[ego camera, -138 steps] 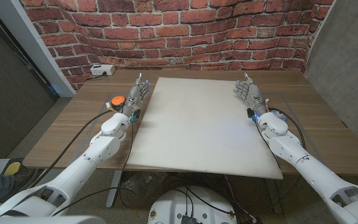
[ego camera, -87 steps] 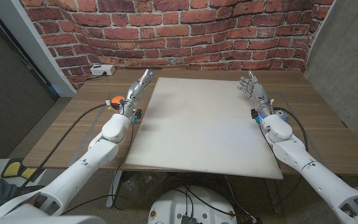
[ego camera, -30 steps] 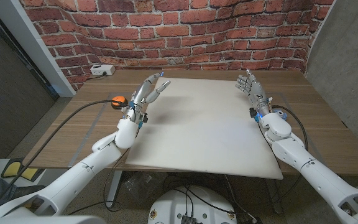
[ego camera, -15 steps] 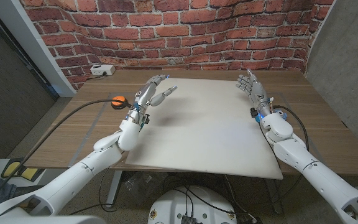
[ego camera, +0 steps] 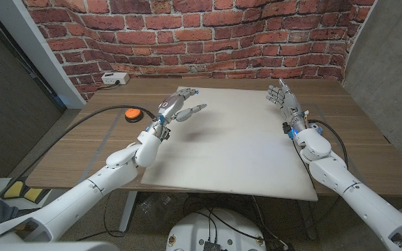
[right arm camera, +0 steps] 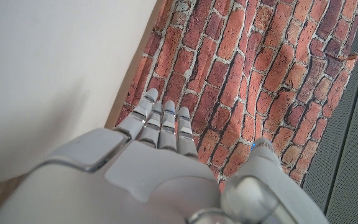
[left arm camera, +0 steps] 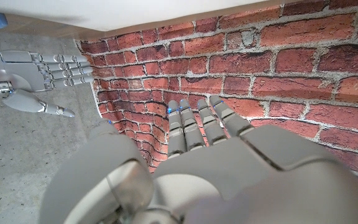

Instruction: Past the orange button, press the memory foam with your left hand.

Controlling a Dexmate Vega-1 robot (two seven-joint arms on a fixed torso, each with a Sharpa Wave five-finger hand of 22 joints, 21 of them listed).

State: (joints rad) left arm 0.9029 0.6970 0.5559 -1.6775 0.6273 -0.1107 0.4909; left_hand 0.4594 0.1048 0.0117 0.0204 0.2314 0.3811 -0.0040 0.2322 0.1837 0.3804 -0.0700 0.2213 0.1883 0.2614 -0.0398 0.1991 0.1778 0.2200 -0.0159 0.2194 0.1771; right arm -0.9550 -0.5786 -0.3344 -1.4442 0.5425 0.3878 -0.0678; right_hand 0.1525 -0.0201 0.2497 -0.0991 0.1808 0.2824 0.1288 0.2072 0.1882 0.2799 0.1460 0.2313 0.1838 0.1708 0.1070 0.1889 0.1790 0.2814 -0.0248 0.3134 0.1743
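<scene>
A large cream memory foam (ego camera: 229,139) sheet is seen covering the middle of a wooden table (ego camera: 82,150), with a brick wall (ego camera: 208,35) behind. The orange button (ego camera: 132,113) is placed on the bare wood left of the foam, in the frame's left-centre. The left hand (ego camera: 176,108) is held above the foam's upper left corner, fingers spread and grasping nothing. The right hand (ego camera: 285,101) is seen at the foam's upper right edge, fingers extended and empty. A white socket box (ego camera: 114,79) is set near the wall.
</scene>
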